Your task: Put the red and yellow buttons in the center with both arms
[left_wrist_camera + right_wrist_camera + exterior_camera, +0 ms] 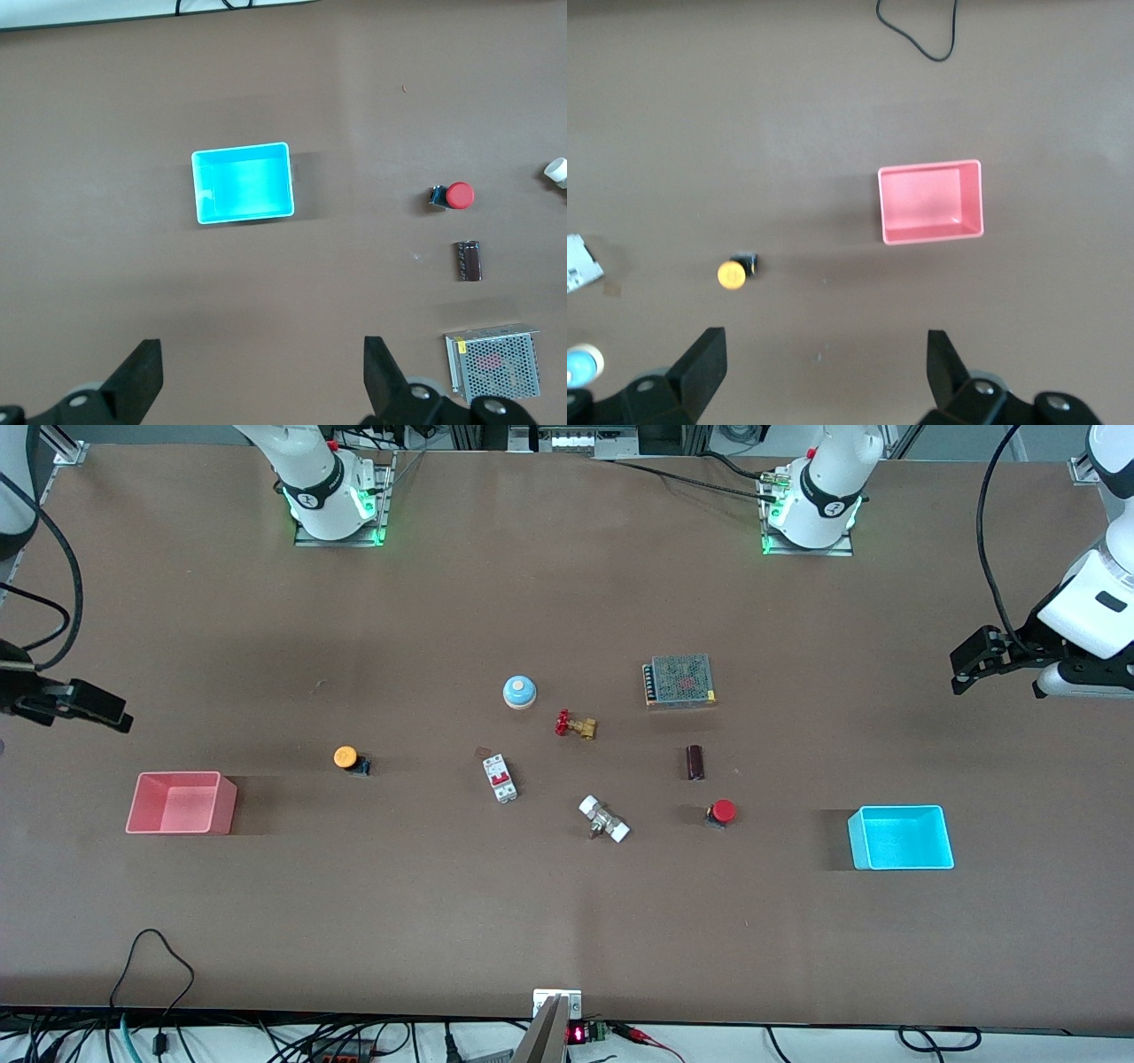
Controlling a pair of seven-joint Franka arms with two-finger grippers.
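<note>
The red button (722,812) lies on the brown table toward the left arm's end, between the middle clutter and the cyan tray; it also shows in the left wrist view (458,195). The yellow button (347,758) lies toward the right arm's end, near the pink tray, and shows in the right wrist view (731,274). My left gripper (970,664) hangs open and empty high over the table's left-arm end (261,354). My right gripper (97,708) hangs open and empty over the right-arm end (824,347). Both are well away from the buttons.
A cyan tray (899,809) and a pink tray (174,774) sit near the table's ends. In the middle lie a light-blue dome (520,691), a brass valve (576,725), a circuit breaker (500,778), a white fitting (604,819), a dark cylinder (695,763) and a mesh power supply (679,680).
</note>
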